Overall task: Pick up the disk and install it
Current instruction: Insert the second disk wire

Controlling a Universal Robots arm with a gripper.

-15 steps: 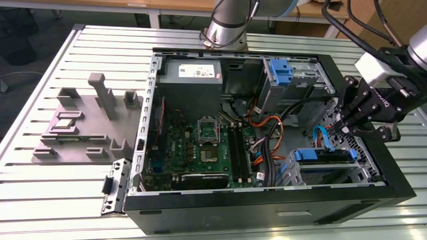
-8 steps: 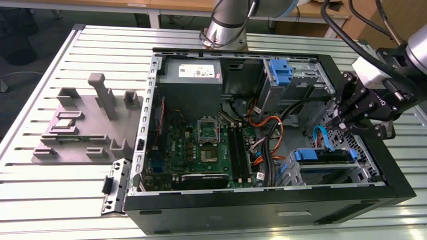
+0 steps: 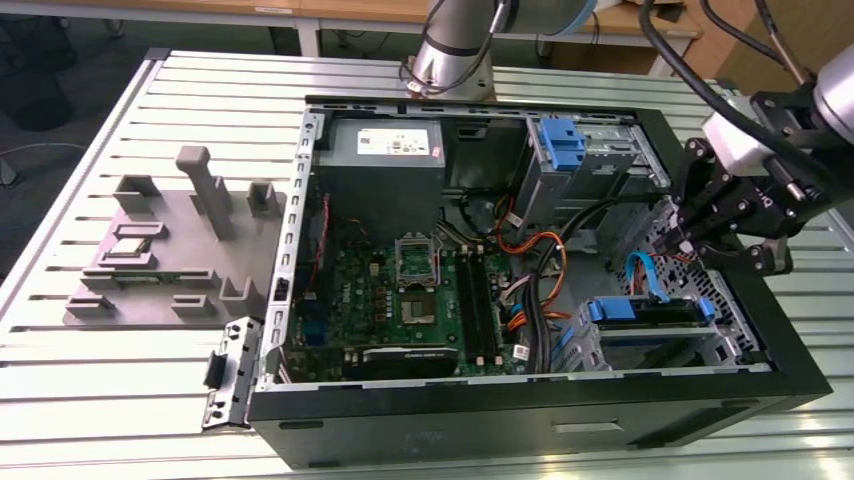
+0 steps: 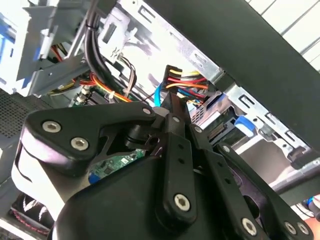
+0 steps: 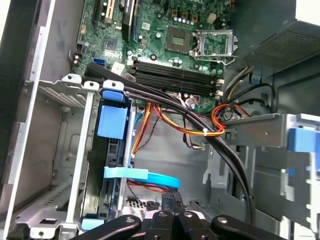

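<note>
Disk [image 3: 645, 311] seated edge-on in lower drive cage [image 3: 727, 345] | tool [image 3: 687, 243] just above it, fingers together, empty | install looks nearly done

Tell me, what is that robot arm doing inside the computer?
The arm's gripper hangs over the open computer case, near its edge on the exterior view's right, just above the metal drive cage. The disk, in its blue carrier, sits edge-on in that cage, with the motherboard beside it. A light blue cable and a bundle of coloured wires run close by. The jaws are closed.
</note>
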